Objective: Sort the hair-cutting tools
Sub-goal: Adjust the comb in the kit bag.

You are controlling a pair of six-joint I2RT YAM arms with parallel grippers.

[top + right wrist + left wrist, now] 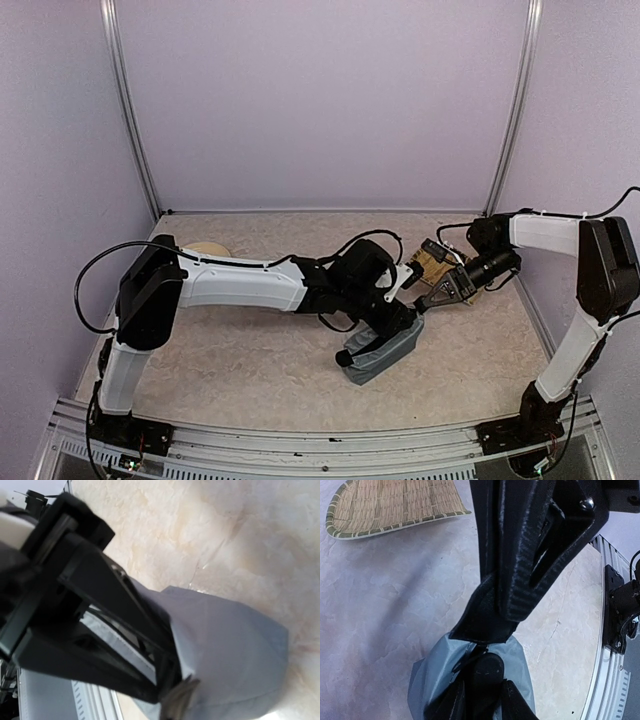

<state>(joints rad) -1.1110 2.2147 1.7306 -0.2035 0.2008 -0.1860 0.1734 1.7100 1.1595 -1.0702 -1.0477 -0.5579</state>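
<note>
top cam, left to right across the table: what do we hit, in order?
Round beige plate → grey pouch → right gripper, at the pouch's right end → right arm's black elbow. The left arm spans from plate to pouch, so it is left out.

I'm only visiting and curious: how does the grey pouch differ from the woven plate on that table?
The grey pouch is smooth fabric; the woven plate is beige straw with a greenish rim. The pouch lies mid-table with the left gripper and right gripper at its edge; the plate sits apart at the back left, untouched. Something dark pokes from the pouch; the plate's visible part is bare. Both rest on the table.
</note>
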